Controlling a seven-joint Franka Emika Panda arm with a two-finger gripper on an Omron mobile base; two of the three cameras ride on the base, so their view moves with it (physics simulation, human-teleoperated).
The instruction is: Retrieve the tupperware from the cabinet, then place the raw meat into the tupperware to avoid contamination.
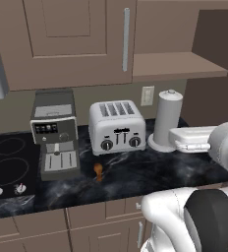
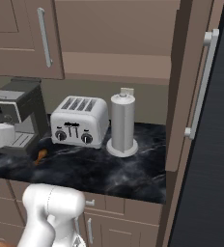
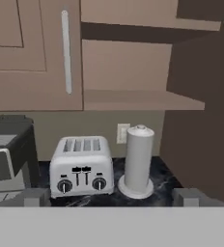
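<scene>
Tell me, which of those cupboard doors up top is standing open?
The right-hand door of the cabinet, swung out toward the room and baring the plain inner shelf. Its left neighbour sits shut, handle flush.

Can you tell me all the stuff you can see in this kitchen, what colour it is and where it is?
toaster: one, silver, middle of the counter.
coffee machine: one, grey and black, left of the toaster.
paper towel holder: one, grey, right of the toaster.
raw meat: one, orange-brown, on the counter in front of the toaster.
stove: one, black, far left.
cabinet: one, brown, above the counter, right door open, shelf bare.
wall outlet: one, white, behind the toaster.
gripper: one, dark fingertips, open, facing the toaster.
</scene>
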